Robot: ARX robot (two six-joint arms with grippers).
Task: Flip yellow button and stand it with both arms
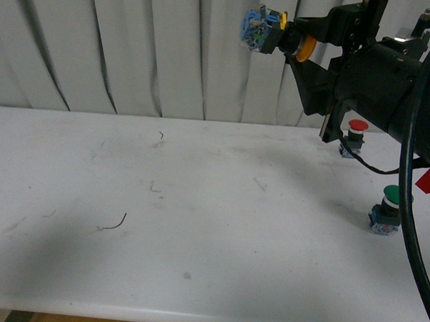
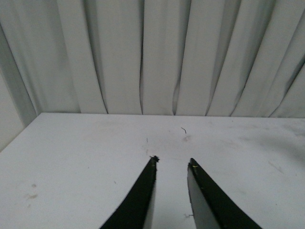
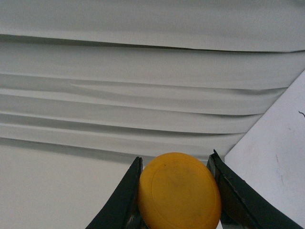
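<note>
High above the table's far right, my right gripper (image 1: 300, 38) is shut on the yellow button (image 1: 274, 32). The button lies sideways in the air, its blue block base pointing left and its yellow cap toward the arm. In the right wrist view the round yellow cap (image 3: 179, 192) fills the gap between the two black fingers (image 3: 123, 198). My left gripper (image 2: 172, 162) is open over bare white tabletop, nothing between its fingers. The left arm does not show in the front view.
A red-capped button (image 1: 354, 137) stands at the table's far right by the curtain. A green-capped button (image 1: 386, 210) stands nearer, close to the right edge. Small dark wire scraps (image 1: 114, 223) lie on the white table (image 1: 197, 231). A pleated curtain hangs behind.
</note>
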